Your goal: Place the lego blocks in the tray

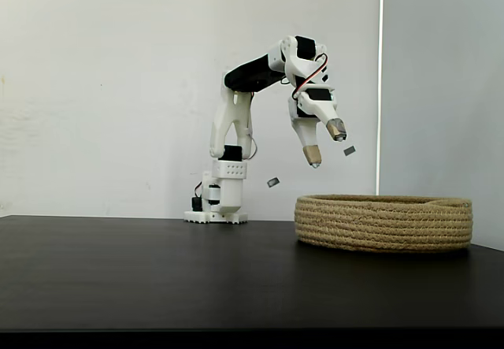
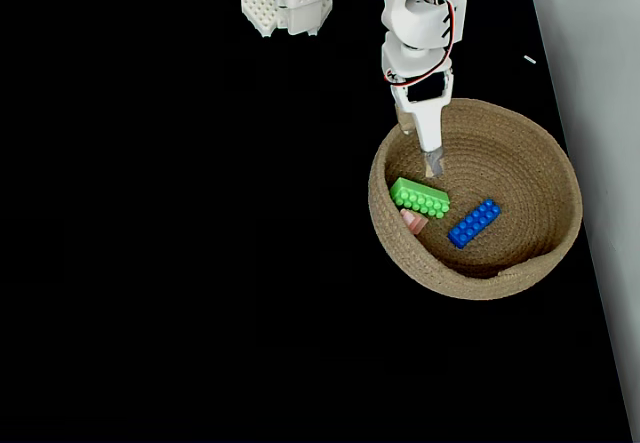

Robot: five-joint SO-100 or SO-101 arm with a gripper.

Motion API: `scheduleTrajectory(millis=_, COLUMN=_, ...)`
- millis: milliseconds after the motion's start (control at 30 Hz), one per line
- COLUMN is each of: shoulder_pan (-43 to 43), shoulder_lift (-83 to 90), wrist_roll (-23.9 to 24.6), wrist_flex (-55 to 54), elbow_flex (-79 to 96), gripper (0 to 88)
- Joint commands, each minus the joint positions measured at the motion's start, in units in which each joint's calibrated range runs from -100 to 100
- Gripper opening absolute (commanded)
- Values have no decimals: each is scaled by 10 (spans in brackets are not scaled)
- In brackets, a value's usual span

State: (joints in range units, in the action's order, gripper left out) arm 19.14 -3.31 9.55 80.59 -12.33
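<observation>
The round tan rope tray (image 1: 383, 222) stands on the black table at the right; seen from above, the tray (image 2: 545, 168) holds all three bricks. The green brick (image 2: 420, 197) lies near its left wall, the pale pink-orange brick (image 2: 413, 221) peeks out just below it, and the blue brick (image 2: 474, 223) lies toward the middle. My gripper (image 1: 325, 144) hangs open above the tray's left rim with nothing between its tan-tipped fingers (image 1: 313, 156). From above, the gripper (image 2: 425, 143) points down over the tray's upper left part, just above the green brick.
The arm's white base (image 1: 216, 199) stands at the back of the table (image 1: 157, 278), left of the tray. A pale wall runs behind, and the table's right edge (image 2: 590, 263) lies close beside the tray. Open black tabletop spreads to the left and front.
</observation>
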Motion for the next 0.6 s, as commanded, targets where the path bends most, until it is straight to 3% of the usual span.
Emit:
scheduleTrajectory(millis=0, shoulder_pan=-38, shoulder_lift=46, wrist_roll=5, wrist_flex=-5, elbow_flex=-24, gripper=355)
scheduleTrajectory(millis=233, shoulder_pan=-109, shoulder_lift=270, wrist_roll=-92, wrist_flex=-75, elbow_flex=205, gripper=68)
scheduleTrajectory(millis=433, shoulder_pan=-181, shoulder_lift=516, wrist_roll=-128, wrist_flex=-281, elbow_flex=539, gripper=23)
scheduleTrajectory(millis=567, shoulder_pan=-199, shoulder_lift=654, wrist_roll=-142, wrist_flex=-271, elbow_flex=665, gripper=4)
